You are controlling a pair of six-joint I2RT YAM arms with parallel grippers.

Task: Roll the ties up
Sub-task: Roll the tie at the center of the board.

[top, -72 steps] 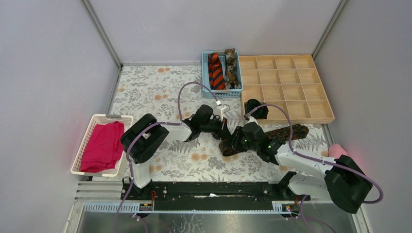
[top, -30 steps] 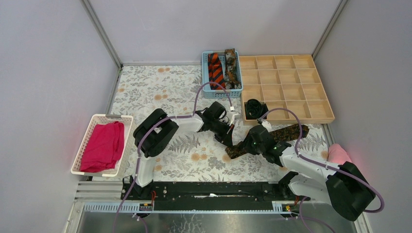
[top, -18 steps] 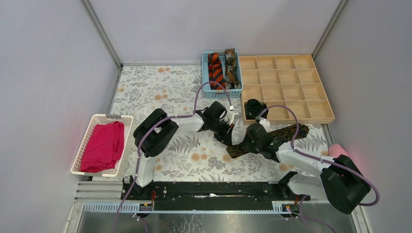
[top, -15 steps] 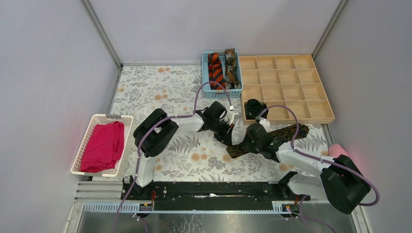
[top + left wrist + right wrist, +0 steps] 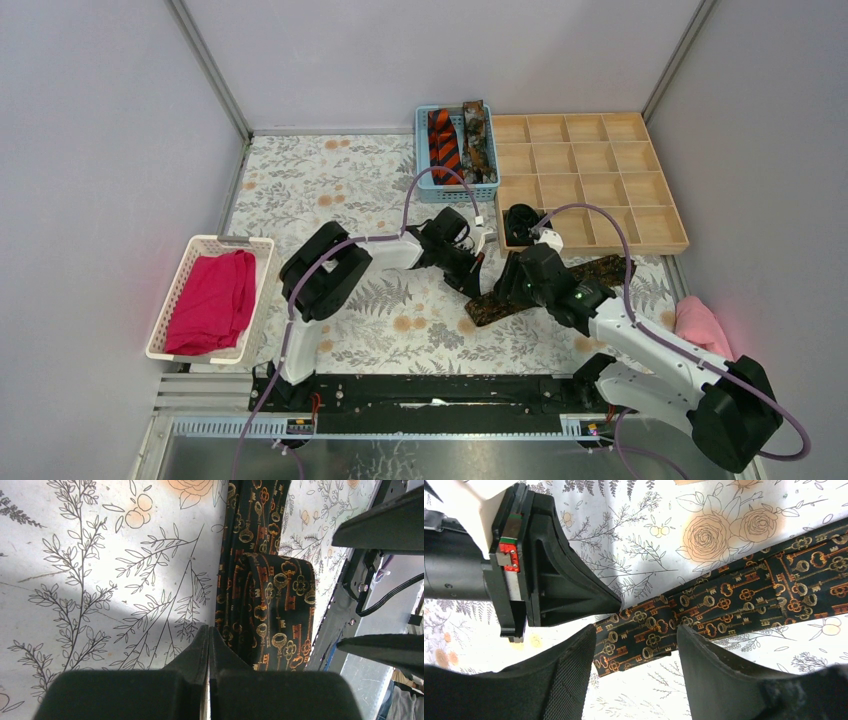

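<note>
A dark brown tie (image 5: 598, 269) patterned with gold keys lies slantwise on the floral mat, its near end folded over (image 5: 272, 610). My right gripper (image 5: 636, 647) is open and straddles that folded end (image 5: 644, 635) without gripping it. My left gripper (image 5: 208, 636) is shut with nothing in it, and its tip (image 5: 616, 601) rests on the mat at the tie's edge. In the top view both grippers, left (image 5: 474, 283) and right (image 5: 506, 288), meet at the tie's lower end. A black coiled tie (image 5: 520, 222) sits in the wooden tray. An orange-and-black striped tie (image 5: 443, 146) and a mottled brown tie (image 5: 477, 140) lie in the blue basket.
The blue basket (image 5: 421, 150) stands at the back centre, with the wooden compartment tray (image 5: 662, 243) to its right. A white basket (image 5: 190, 250) holding a magenta cloth (image 5: 212, 300) stands at the left. A pink cloth (image 5: 700, 325) lies at the right edge.
My right gripper has opened and let go of the tie's folded end, and its arm has shifted slightly. The left gripper has stayed shut in place beside the tie.
</note>
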